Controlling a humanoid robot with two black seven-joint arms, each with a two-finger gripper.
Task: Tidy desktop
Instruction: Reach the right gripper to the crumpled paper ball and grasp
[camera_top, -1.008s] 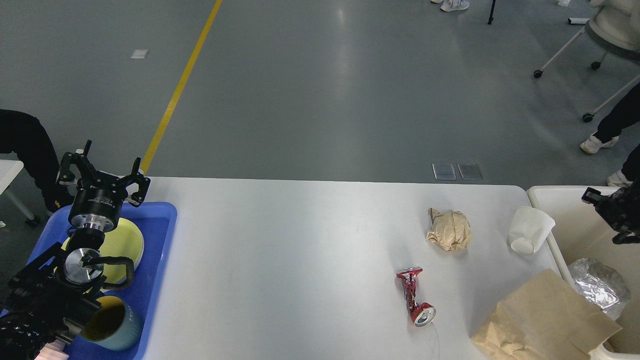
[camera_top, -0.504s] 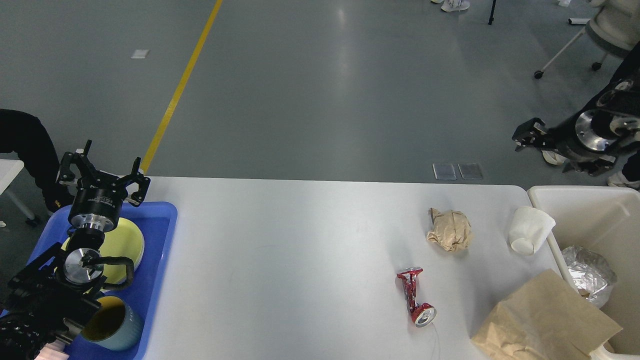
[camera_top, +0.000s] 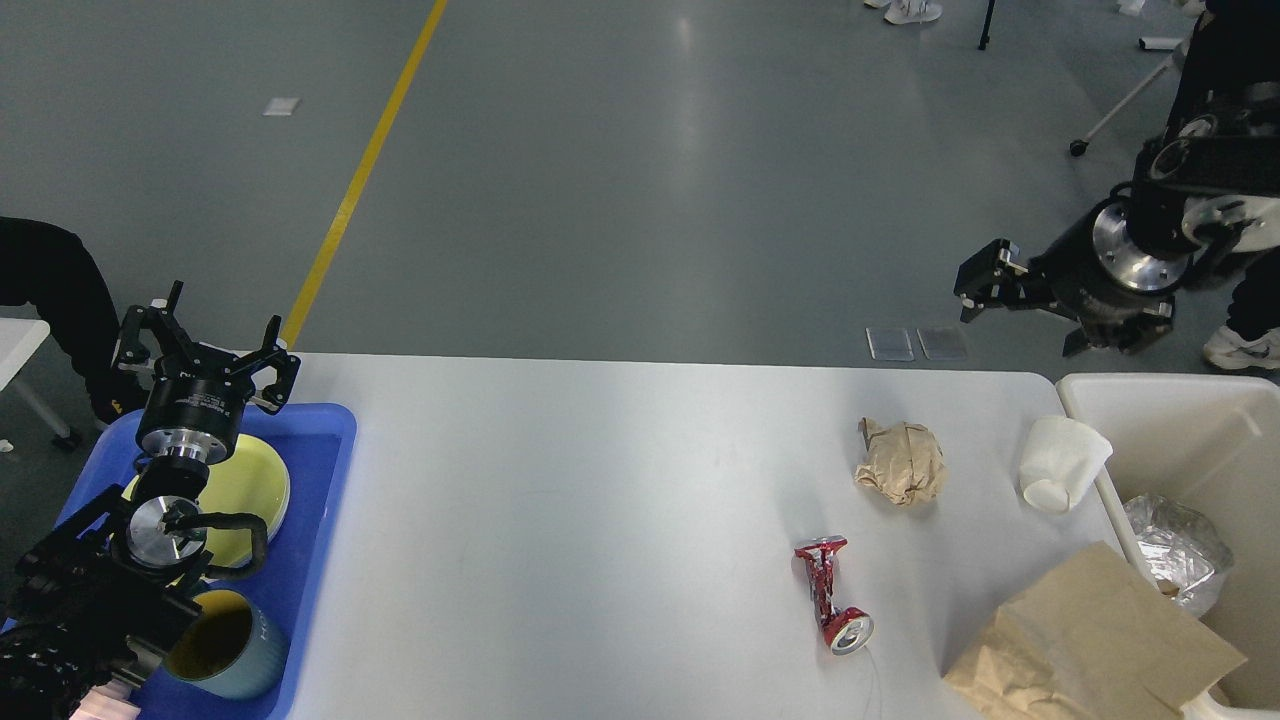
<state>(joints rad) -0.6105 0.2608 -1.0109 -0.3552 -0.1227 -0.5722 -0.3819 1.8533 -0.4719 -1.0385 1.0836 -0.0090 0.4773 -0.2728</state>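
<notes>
Seemingly between pickups, the right gripper (camera_top: 985, 290), fingers' spread unreadable, hung beyond the surface's (camera_top: 600, 520) far right edge, next needing to descend onto the crumpled brown paper ball (camera_top: 1060, 463); left gripper's (camera_top: 205, 340) fingers spread wide.

Nothing readable is showing anywhere — the crushed red metal drink can (camera_top: 832, 597) is lying with its printing too crumpled and small to make out, and the faint pale marking on the black cylindrical wrist of the left arm (camera_top: 190, 412) is staying a blur — no letters, no numbers.
</notes>
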